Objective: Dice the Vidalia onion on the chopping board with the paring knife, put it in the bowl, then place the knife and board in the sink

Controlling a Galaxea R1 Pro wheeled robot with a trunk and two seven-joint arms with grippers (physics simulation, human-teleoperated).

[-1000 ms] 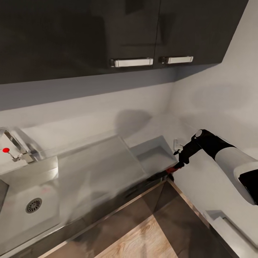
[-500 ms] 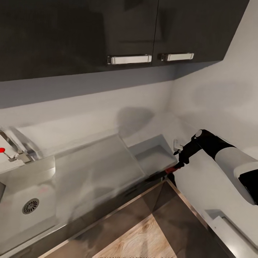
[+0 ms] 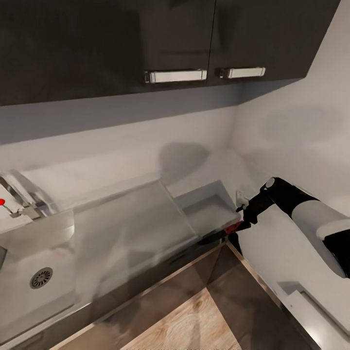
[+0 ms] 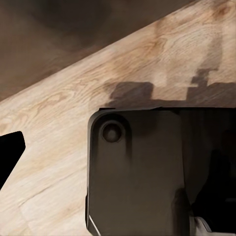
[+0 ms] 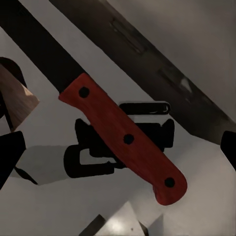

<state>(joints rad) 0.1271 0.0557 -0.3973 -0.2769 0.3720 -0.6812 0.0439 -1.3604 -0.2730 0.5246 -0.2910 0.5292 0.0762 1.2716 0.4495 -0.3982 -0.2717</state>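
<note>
Right gripper open over paring knife (image 5: 123, 140) (countertop (image 3: 272, 248) edge).

From my left wrist camera I see a light wooden floor (image 4: 64, 123) with visible grain. A dark rounded-cornered robot base panel (image 4: 137, 172) sits over it, with a round bolt (image 4: 112, 132) near its corner. A shadow (image 4: 147, 93) lies on the floor just beside the panel's edge.

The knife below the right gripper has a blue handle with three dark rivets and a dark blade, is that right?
Not quite: the handle is red, not blue. The right wrist view shows the paring knife with a red handle, three dark rivets and a dark blade, below the open right gripper.
</note>
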